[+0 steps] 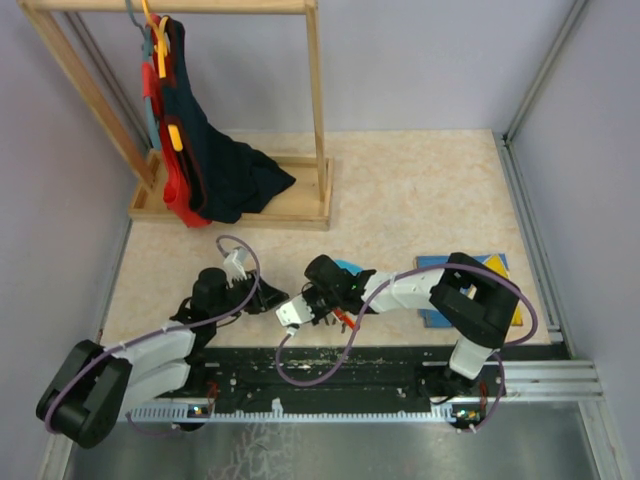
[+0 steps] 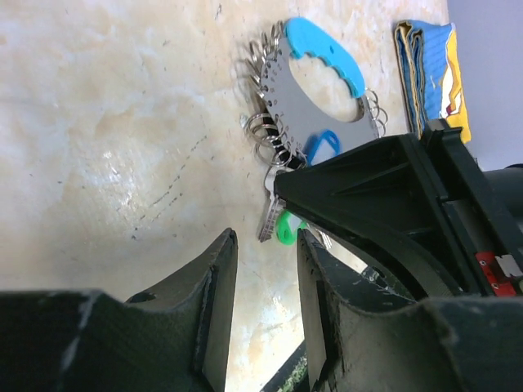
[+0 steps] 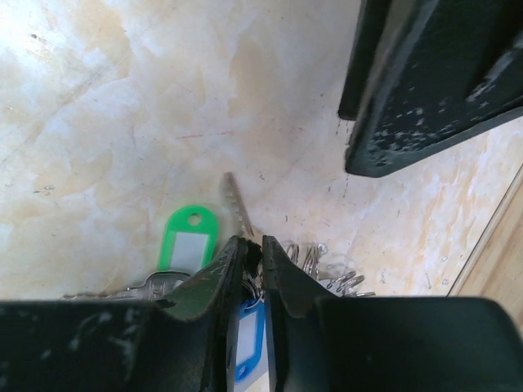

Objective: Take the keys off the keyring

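The right pincer (image 3: 252,242) clamps the keys (image 3: 188,239) (green tag beside it) midway along the table's (image 1: 420,190) near edge. The left pincer (image 2: 265,238) gapes empty near the keyring (image 2: 282,98).

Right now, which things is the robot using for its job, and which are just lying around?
For the job: keys, keyring, right gripper.
Just lying about: blue book, clothes rack, clothes.
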Tool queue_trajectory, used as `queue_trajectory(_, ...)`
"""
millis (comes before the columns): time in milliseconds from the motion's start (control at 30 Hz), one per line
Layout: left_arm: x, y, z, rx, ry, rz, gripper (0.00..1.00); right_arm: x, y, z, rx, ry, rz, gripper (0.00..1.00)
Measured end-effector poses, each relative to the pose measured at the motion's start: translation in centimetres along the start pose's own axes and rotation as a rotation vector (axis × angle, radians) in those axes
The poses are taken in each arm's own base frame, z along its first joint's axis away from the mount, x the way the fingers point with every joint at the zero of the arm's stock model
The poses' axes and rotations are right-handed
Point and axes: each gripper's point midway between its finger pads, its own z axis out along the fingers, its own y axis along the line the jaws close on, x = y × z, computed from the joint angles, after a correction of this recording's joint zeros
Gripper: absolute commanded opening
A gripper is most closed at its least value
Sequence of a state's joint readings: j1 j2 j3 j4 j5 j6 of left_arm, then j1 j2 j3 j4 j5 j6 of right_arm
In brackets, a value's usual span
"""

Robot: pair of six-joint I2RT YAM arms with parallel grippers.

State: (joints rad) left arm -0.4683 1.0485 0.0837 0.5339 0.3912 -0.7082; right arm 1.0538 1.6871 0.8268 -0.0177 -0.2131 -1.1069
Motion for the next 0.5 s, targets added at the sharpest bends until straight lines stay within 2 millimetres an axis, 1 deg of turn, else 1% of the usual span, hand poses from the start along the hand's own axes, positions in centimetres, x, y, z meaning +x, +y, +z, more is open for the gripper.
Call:
queue_trajectory(33,-0.2,0.0,-0.1,-0.002,-0.011,0.011,0.44,0.0,0.0,0.0,0.000,0.002,-0.002,0.12)
queue_trajectory(100,-0.7,-0.2,-0.3,-0.001,-0.034,0.035,0.54,0.1,0.0,0.0,0.002,0.005,-0.002,0.07)
queue_trajectory(167,-1.1,-0.4,-0.4,0.003,-0.049,0.053,0.67,0.0,-0.2,0.0,0.007,0.007,-0.004,0.02)
queue_trajectory(200,-1.2,-0.5,-0.5,0.006,-0.057,0.064,0.72,0.0,-0.3,0.0,0.011,0.006,-0.004,0.00)
queue_trajectory(267,-1.6,-0.8,-0.6,0.018,-0.075,0.081,0.73,-0.1,-0.4,0.0,0.010,0.009,0.002,0.00)
queue_trajectory(367,-1.8,-1.1,-0.8,0.034,-0.090,0.098,0.71,-0.2,-0.2,-0.3,-0.001,0.006,0.024,0.00)
queue_trajectory(433,-1.9,-1.3,-0.9,0.048,-0.097,0.113,0.66,-0.3,-0.1,-0.8,-0.011,-0.004,0.049,0.00)
queue_trajectory(500,-2.0,-1.8,-1.1,0.072,-0.106,0.134,0.61,-0.7,-0.6,-1.4,-0.009,-0.031,0.082,0.00)
